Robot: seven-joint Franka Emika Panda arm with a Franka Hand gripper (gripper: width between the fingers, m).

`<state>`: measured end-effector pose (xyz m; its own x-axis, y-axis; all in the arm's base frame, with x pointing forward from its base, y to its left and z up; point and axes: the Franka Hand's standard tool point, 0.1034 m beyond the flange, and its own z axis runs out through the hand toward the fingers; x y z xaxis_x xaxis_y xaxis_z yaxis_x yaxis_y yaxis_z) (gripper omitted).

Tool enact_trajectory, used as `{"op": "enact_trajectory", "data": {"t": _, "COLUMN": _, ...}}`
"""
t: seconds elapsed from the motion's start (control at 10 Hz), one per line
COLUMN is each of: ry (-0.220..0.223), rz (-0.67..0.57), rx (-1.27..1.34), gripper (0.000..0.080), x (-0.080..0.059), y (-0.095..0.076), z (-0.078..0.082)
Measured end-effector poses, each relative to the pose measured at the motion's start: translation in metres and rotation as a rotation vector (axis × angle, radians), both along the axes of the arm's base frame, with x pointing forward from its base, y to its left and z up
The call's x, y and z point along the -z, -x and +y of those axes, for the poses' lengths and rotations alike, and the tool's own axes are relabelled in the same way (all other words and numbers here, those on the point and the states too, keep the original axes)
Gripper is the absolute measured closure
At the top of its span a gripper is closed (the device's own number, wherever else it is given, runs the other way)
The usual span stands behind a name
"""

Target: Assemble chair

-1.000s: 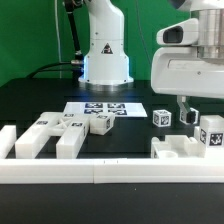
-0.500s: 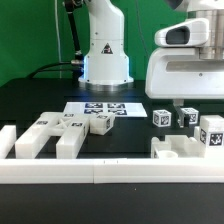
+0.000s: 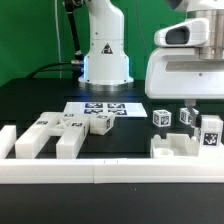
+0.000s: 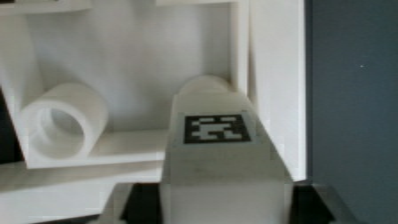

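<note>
Gripping tagged bar [image 4: 217,160] in closed gripper [image 3: 189,110]; risking bar twisting loose or knocking adjacent white holed part [image 4: 71,120] during lift, hold seeming narrow and possibly off-centre.

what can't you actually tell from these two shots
- Wrist view: whether the fingers pinch the tagged white part; the frame edge cuts off their contact.
- Wrist view: what the rounded white piece is; blurred.
- Exterior view: the tag pattern on the small cube; too small.
- Exterior view: the tagged block; partly cut by the picture's edge.
</note>
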<state>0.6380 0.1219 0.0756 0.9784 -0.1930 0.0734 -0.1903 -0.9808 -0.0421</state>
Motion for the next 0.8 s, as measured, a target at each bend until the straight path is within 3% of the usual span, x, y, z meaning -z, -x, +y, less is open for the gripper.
{"op": "enact_trajectory", "data": {"t": 0.6, "ry": 0.017, "rz": 0.036, "rx": 0.432, "gripper": 0.0509, "x": -0.001, "y": 0.004, "z": -0.028}}
{"op": "enact_trajectory", "data": {"t": 0.8, "ry": 0.019, "rz": 0.036, "rx": 0.431, "gripper": 0.0508, "x": -0.001, "y": 0.004, "z": -0.03}}
